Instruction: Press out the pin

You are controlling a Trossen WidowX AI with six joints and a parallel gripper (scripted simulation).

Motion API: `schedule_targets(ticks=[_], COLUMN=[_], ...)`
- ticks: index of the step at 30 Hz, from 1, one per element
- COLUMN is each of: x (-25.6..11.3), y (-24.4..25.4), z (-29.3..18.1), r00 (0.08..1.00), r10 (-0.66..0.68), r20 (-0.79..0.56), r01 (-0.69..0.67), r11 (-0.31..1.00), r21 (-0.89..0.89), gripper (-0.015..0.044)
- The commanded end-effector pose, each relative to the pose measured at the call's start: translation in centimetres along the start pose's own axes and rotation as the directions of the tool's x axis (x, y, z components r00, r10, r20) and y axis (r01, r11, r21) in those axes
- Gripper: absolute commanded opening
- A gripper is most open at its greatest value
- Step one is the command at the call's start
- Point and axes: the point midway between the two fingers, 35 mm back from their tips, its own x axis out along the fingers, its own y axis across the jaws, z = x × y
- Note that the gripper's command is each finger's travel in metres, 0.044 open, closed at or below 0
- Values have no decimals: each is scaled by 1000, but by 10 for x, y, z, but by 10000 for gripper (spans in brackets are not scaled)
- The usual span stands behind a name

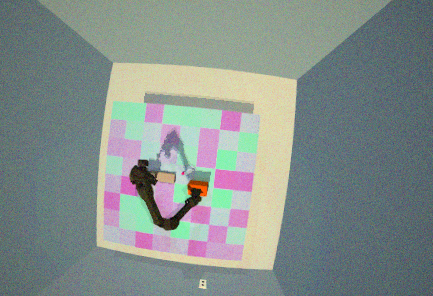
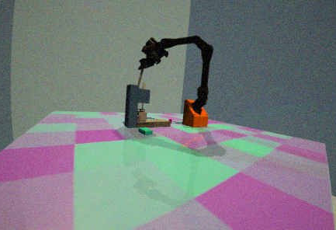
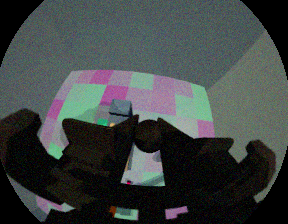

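Closing on the lever's dark round knob (image 3: 147, 136), the gripper (image 1: 143, 164) (image 2: 140, 67) (image 3: 147, 119) has its fingers partly apart, one on either side, and we have the knob held between them. We can't make out the pin at all, and the cup isn't something we can pick out with confidence; from above, the arm (image 1: 150, 202) (image 2: 206, 70) covers part of the press (image 1: 154, 165) (image 2: 131, 106) (image 3: 120, 107), and in the wrist view the fingers hide much of the middle. Over in the exterior view, our block (image 2: 141, 116) is a small tan shape on the press bed (image 1: 166, 177) (image 2: 155, 123), beneath the punch (image 2: 142, 106), though exact alignment is too fine to tell. Which way its long axis runs, or where its pin end faces, we cannot say. The lever (image 2: 140, 78), though, is clear: a thin rod standing steeply up from the press head, leaning slightly toward the arm's side at its top. Low beside the press, we have a flat green piece (image 2: 145, 131) (image 3: 102, 122) on the checkered surface.
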Motion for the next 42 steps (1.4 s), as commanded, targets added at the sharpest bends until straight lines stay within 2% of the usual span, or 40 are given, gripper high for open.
schedule_targets(ticks=[1, 42], x=[-4, -15], y=[0, -1], z=[-2, -28], r00=[1000, 1000], r10=[-9, -9], r20=[1, 0], r01=[9, 9], r11=[1000, 1000], r21=[-6, -5], gripper=[0, 0])
